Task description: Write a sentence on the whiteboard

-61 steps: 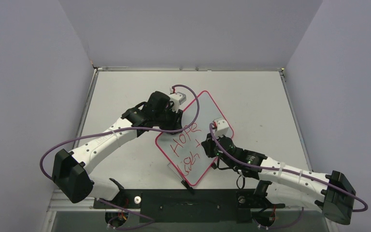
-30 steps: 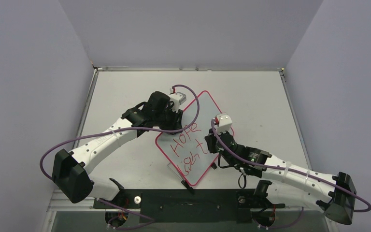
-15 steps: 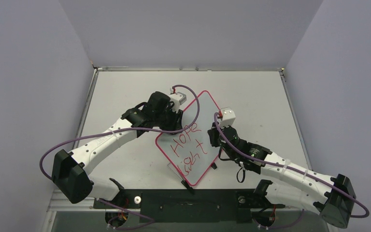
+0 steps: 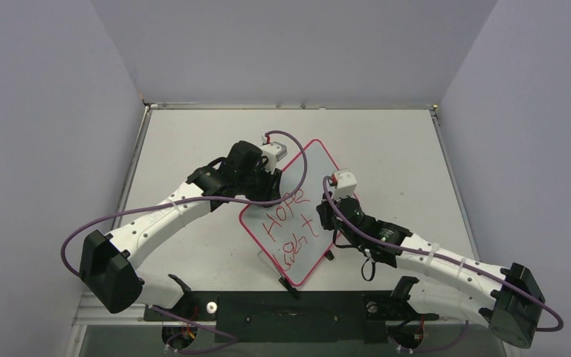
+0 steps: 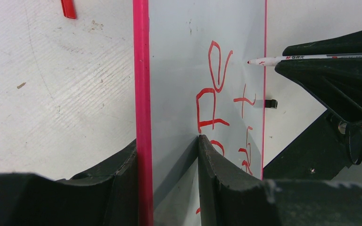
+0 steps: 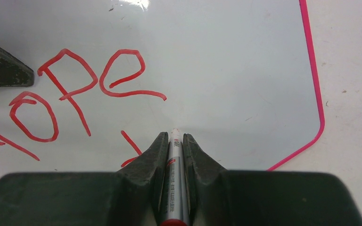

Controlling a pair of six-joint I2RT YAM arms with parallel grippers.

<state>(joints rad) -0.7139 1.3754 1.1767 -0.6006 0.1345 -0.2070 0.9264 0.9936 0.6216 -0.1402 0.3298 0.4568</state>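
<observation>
The whiteboard (image 4: 308,167) lies tilted on the table, with a pink-red rim. The sentence (image 4: 286,212) is in red letters, "HOPE" above a second scrawled line. My left gripper (image 4: 271,195) is shut on the board's far-left edge (image 5: 167,141), one finger on each face. My right gripper (image 4: 327,216) is shut on a silver marker (image 6: 174,188). The marker's tip sits at the board (image 6: 226,56), just below and right of the "e" (image 6: 122,75). The left wrist view shows the marker (image 5: 311,58) with its tip inside the board's right rim.
A small red piece (image 5: 68,8) lies on the table left of the board. A small black piece (image 4: 329,255) lies beside the board's near-right edge, and another black piece (image 4: 288,286) lies at its near corner. Walls enclose the table on three sides.
A "t" stroke appeared beside the second line. My right gripper then moved up and right along the board, and has now come slightly back left. The left arm and board have not moved.
</observation>
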